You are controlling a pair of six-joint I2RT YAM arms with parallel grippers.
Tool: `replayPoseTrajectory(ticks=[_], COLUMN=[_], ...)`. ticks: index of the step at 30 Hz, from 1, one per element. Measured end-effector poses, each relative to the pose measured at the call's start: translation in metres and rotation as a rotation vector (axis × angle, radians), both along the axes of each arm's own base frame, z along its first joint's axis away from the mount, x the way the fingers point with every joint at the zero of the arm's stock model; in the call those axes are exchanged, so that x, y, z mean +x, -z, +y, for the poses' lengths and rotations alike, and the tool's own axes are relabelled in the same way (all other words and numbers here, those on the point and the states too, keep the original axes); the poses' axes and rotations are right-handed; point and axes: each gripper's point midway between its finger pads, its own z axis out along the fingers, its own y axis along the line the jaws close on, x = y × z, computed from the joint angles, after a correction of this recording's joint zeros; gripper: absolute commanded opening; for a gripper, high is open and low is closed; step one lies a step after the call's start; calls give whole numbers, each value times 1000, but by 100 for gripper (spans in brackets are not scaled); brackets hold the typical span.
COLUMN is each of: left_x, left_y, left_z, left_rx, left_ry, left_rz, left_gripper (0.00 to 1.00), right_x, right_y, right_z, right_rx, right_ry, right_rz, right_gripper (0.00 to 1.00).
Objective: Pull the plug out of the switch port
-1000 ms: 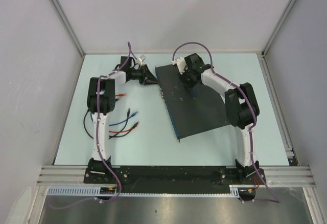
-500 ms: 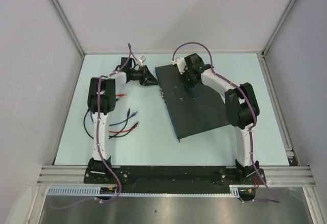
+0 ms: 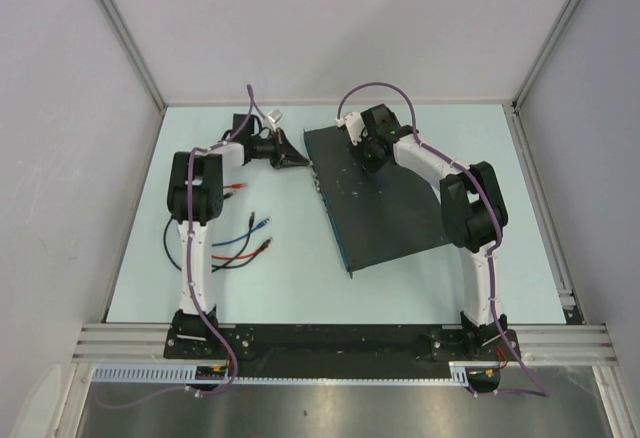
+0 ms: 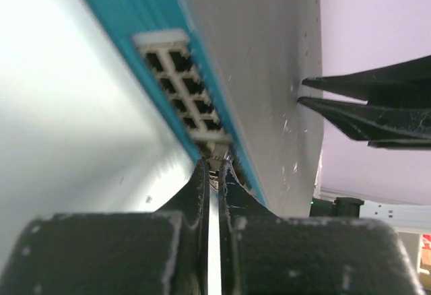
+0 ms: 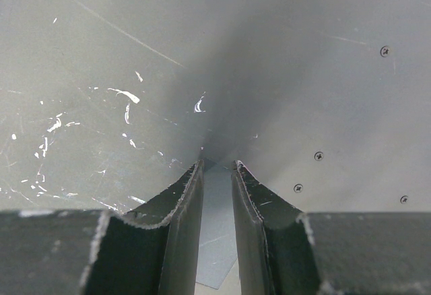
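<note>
My left gripper (image 4: 215, 168) lies against the bluish socket edge of the switch (image 3: 390, 203), its fingers drawn almost together and pinching a small pale plug (image 4: 215, 152) that sits just below the pale socket block (image 4: 180, 83) on that edge. My right gripper (image 5: 217, 167) rests tip-down on the switch's scuffed, white-specked top near its far corner. Its fingers are close together with only a narrow slit between them, and they hold nothing. The switch lies skewed on the pale table (image 3: 290, 288), its socket edge turned toward my left arm. Out from that edge, well apart from it, loose cables (image 3: 245, 241) with red and blue ends lie on the table. Pale table shows between the socket edge and the cables, and along the switch's near edge.
</note>
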Motion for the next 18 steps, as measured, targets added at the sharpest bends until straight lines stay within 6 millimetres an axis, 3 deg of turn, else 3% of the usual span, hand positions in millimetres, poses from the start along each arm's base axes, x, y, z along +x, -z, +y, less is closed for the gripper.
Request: replayPoseTrajectory(ticks=[6, 13, 15, 18], left_x=[-18, -48, -56, -64], left_y=[-1, -10, -24, -43], left_z=[33, 96, 114, 127], left_rx=[30, 65, 93, 138], left_ry=[-38, -123, -168, -206], left_rz=[19, 83, 63, 18], left_gripper=[0, 0, 0, 0], right_x=[-1, -1, -1, -1], right_y=[0, 0, 0, 0], right_z=[1, 2, 2, 2], right_rx=[0, 0, 0, 1], right_ry=[-7, -10, -10, -11], right_rz=[1, 1, 1, 2], right_gripper=[29, 29, 29, 29])
